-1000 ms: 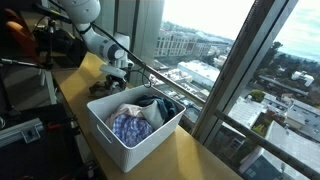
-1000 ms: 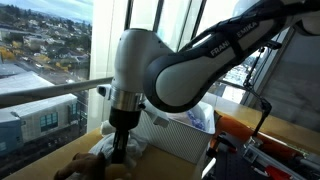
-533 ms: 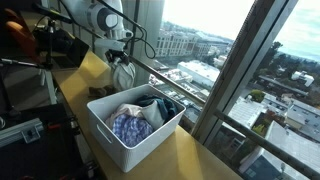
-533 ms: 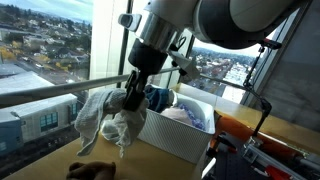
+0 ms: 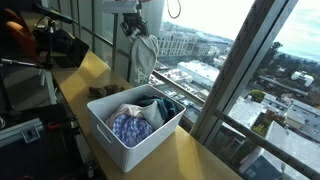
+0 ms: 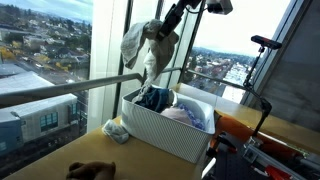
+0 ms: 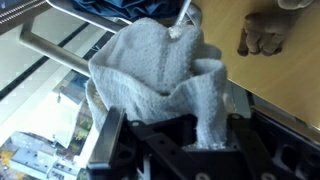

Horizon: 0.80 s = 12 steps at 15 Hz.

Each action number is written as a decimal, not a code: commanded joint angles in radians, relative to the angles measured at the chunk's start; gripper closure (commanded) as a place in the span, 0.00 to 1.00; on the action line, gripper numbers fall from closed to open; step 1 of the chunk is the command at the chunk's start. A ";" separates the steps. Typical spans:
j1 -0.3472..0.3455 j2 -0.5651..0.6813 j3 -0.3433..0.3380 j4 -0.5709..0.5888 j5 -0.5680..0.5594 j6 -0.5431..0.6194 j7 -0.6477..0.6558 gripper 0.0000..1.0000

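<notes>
High above the table, my gripper is shut on a grey towel that hangs loosely from it. In both exterior views the towel dangles over the far end of a white bin filled with clothes. In the wrist view the towel bunches out from between the black fingers of the gripper, and it hides most of what lies below. The bin wall is just under the towel.
A brown furry item lies on the wooden table beside the bin, seen also as the brown item in the wrist view. A small light cloth lies by the bin. A metal rail and the window run alongside.
The arm has risen from the tabletop by the brown item, lifting the grey towel up to high above the bin's far end.
</notes>
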State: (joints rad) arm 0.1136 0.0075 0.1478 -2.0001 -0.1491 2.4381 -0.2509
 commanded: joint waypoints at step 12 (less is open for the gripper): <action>-0.116 0.186 -0.124 -0.139 0.012 -0.038 -0.017 0.67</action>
State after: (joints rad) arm -0.0010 0.1610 0.0237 -2.1402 -0.1495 2.4007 -0.2714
